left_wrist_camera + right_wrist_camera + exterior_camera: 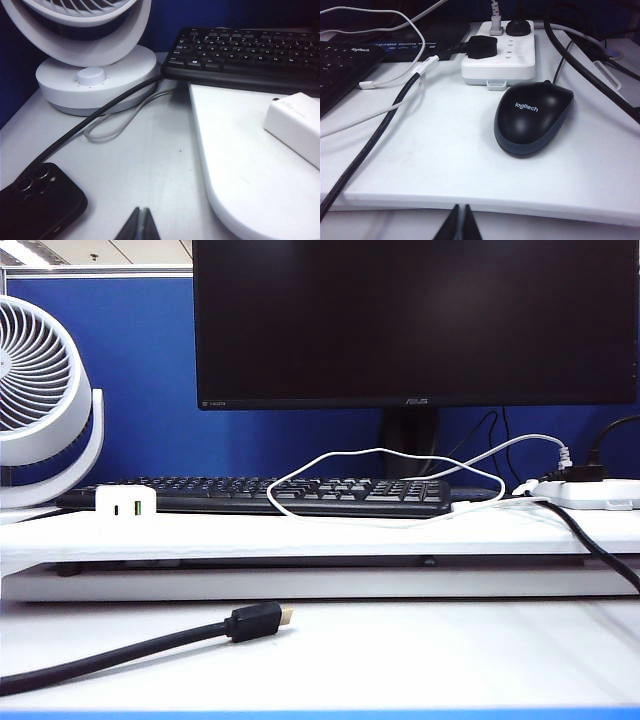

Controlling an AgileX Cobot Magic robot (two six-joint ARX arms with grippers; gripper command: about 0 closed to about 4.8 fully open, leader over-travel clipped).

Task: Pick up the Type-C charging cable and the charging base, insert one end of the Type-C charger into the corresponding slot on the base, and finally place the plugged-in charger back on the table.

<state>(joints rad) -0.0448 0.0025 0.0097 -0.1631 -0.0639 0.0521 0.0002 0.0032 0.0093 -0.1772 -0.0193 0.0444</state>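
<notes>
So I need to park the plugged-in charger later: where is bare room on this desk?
Free: the shelf board between the charging base and the white cable loop, and the lower table right of the black cable. Crowded: the right end with the power strip and mouse, and the left corner with the fan and phone. Both claws, left and right, are shut.

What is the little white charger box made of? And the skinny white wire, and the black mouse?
The charging base looks like hard, smooth white plastic: crisp edges, soft sheen. The Type-C charging cable seems a bendy rubbery plastic, since it loops loosely over the keyboard. The mouse looks like matte black plastic with a greyer band around its base; what is inside any of them cannot be told.
</notes>
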